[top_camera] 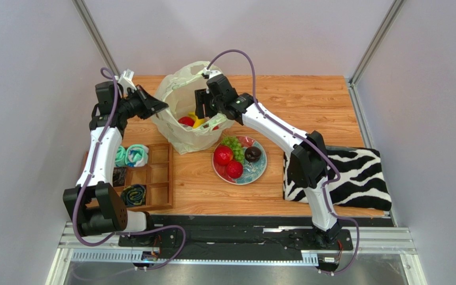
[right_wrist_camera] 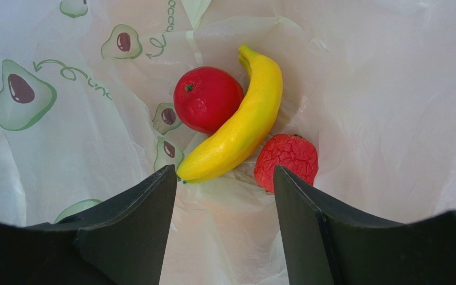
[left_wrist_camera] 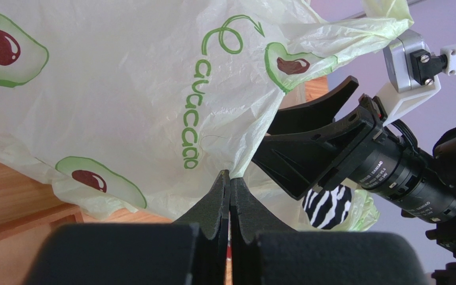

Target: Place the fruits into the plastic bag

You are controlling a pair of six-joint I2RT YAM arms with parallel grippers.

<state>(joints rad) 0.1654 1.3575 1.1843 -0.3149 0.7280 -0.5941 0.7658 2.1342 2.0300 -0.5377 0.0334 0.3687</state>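
The plastic bag (top_camera: 178,98) is seen standing open at the back of the table (top_camera: 307,101), towards the left of its middle. Three of the fruits lie at its bottom: a banana (right_wrist_camera: 242,119), a smooth red fruit (right_wrist_camera: 208,99) touching the banana's inner curve, and a wrinkled red fruit (right_wrist_camera: 287,161) just beside its lower end.

The bag's left rim is pinched by the left gripper (left_wrist_camera: 230,178), whose jaws are pressed together on the thin film (printed with green avocado marks). The right gripper (right_wrist_camera: 224,172) is held over the bag's mouth, pointing down at the fruit; its jaws are spread apart and nothing is gripped between them.

Just in front of the bag a patterned plate (top_camera: 253,171) is set, and on it the rest of the fruit is found: a green grape bunch (top_camera: 233,144), two red fruits (top_camera: 223,155), and a dark oval fruit (top_camera: 252,154).

A zebra-striped cloth (top_camera: 355,175) is laid at the right edge of the table. A wooden tray (top_camera: 156,178) with rolled cloth bundles (top_camera: 130,155) is placed at the left.
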